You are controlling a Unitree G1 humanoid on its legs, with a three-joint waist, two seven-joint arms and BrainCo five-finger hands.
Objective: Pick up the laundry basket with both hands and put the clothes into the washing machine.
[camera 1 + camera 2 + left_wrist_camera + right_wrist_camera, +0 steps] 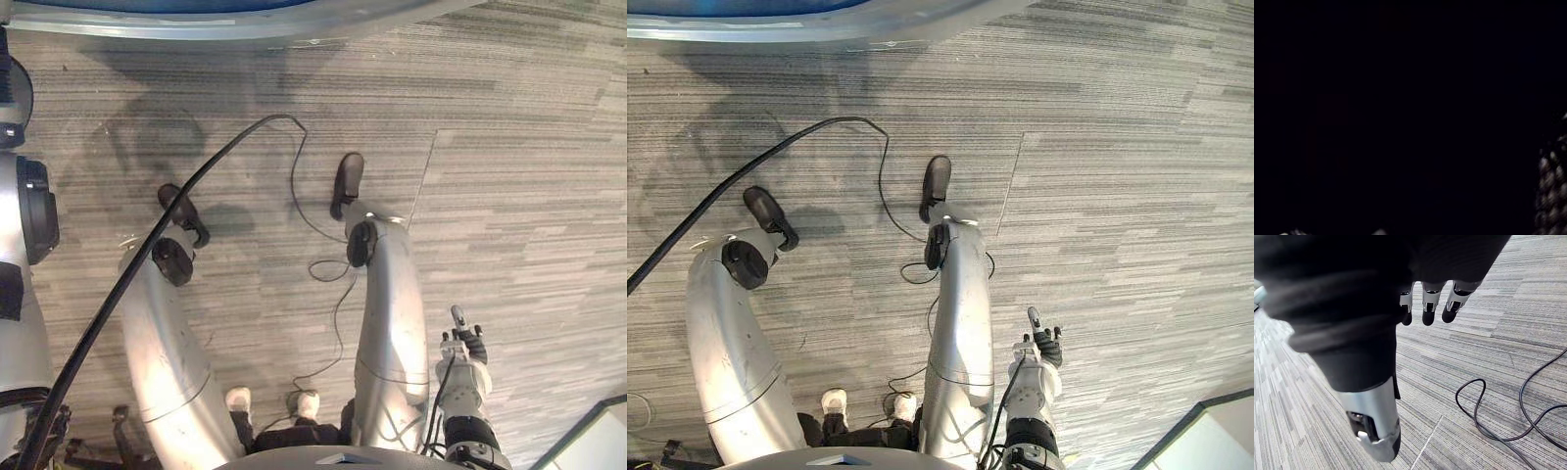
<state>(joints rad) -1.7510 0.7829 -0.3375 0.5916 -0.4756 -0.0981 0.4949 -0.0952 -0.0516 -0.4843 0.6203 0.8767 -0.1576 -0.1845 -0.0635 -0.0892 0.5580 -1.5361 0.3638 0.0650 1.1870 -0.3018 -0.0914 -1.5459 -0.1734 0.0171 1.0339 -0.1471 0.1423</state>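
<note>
My right hand [466,354] hangs low at my right side above the grey carpet, also seen as the right hand [1039,354]. In the right wrist view its fingers [1428,308] hang relaxed and nearly straight, and its thumb [1376,431] points down with nothing in it. My left arm runs down the left edge, and the left hand [47,429] is out of view. The left wrist view is almost black. A grey curved rim [245,22] with blue inside it crosses the top edge; I cannot tell what it belongs to.
Striped grey carpet [509,196] spreads all around. A person's white shoes [238,399] stand close behind me at the bottom. A pale box edge [600,439] sits at the lower right corner.
</note>
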